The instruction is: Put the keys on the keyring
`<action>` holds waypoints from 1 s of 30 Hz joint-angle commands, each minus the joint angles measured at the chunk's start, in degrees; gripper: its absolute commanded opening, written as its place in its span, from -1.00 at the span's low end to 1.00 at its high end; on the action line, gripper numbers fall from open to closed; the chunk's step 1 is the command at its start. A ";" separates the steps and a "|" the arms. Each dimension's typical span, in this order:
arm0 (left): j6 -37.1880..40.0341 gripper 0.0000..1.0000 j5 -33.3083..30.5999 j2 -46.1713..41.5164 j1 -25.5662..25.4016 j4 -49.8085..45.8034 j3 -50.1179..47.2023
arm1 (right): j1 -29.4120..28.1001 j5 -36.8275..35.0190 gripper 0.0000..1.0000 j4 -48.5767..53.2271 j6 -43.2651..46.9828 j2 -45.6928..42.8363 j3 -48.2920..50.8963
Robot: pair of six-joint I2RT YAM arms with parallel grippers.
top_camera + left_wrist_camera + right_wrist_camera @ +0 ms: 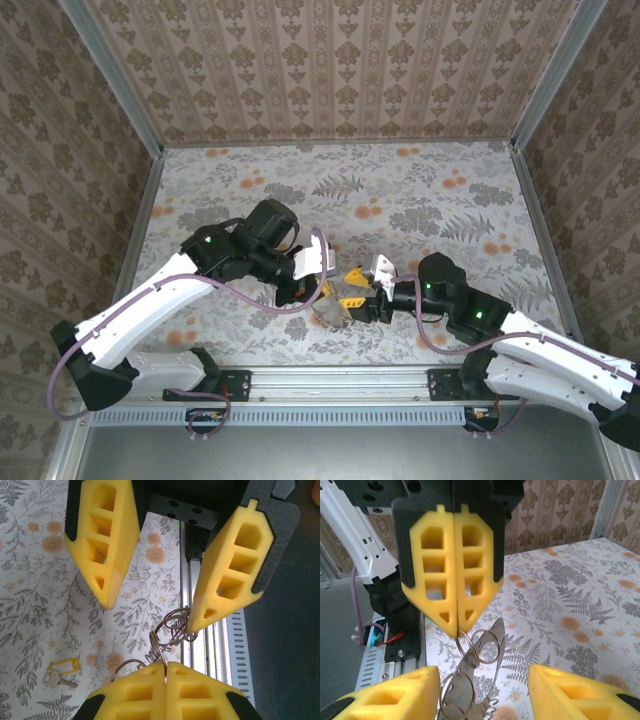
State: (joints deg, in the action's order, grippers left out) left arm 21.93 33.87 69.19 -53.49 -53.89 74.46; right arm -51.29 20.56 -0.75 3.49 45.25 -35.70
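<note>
The keyring [476, 649] is a bunch of linked silver split rings with a flat metal plate [470, 695] hanging below them. My left gripper [165, 664] is shut on one ring, holding the bunch [170, 629] above the table. In the right wrist view the left gripper [456, 628] pinches that ring from above. My right gripper [484, 672] is open, its fingers on either side of the hanging rings. One right fingertip [199, 622] overlaps the rings; contact is unclear. A silver key with a yellow tag [62, 672] lies on the table. From above, both grippers [325, 294] [351, 287] meet over the keyring [333, 316].
The floral tablecloth [420, 200] is bordered by patterned walls on three sides. An aluminium rail [330, 381] runs along the near edge, just beside the hanging rings [200, 650]. Purple cables [260, 300] loop off both arms.
</note>
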 commanded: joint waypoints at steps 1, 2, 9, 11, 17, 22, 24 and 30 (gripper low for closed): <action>2.22 -1.00 2.17 0.07 -0.62 -1.39 2.01 | -0.39 3.20 0.02 -2.80 1.22 0.41 -2.24; 2.32 -1.00 2.33 0.11 -0.71 -1.41 2.05 | -0.34 3.39 0.02 -3.20 1.09 0.73 -2.32; 2.80 -1.00 2.43 -0.20 -1.04 -1.62 2.01 | -0.59 5.79 -0.08 -2.96 1.21 3.17 -3.36; 2.84 -1.00 2.52 -0.28 -1.04 -1.47 1.92 | -0.77 6.68 -0.14 -1.86 1.50 3.96 -4.01; 2.68 -1.00 2.52 -0.28 -1.09 -0.85 1.47 | -1.36 6.78 -0.42 -0.47 2.23 4.25 -4.29; 2.58 -1.00 2.52 -0.37 -1.07 -0.58 1.40 | -1.52 6.36 -0.84 -0.31 2.49 4.60 -4.21; 2.42 -1.00 2.52 -0.50 -1.08 -0.35 1.23 | -1.53 5.98 -0.96 -0.50 2.49 4.45 -3.94; -1.04 -0.86 2.50 -3.32 -0.83 4.97 -3.21 | -1.53 2.67 -1.00 -3.51 0.81 2.03 -2.40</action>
State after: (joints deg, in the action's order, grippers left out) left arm 22.72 34.61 68.64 -54.30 -53.08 73.36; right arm -52.45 25.41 -1.19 5.56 49.28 -38.20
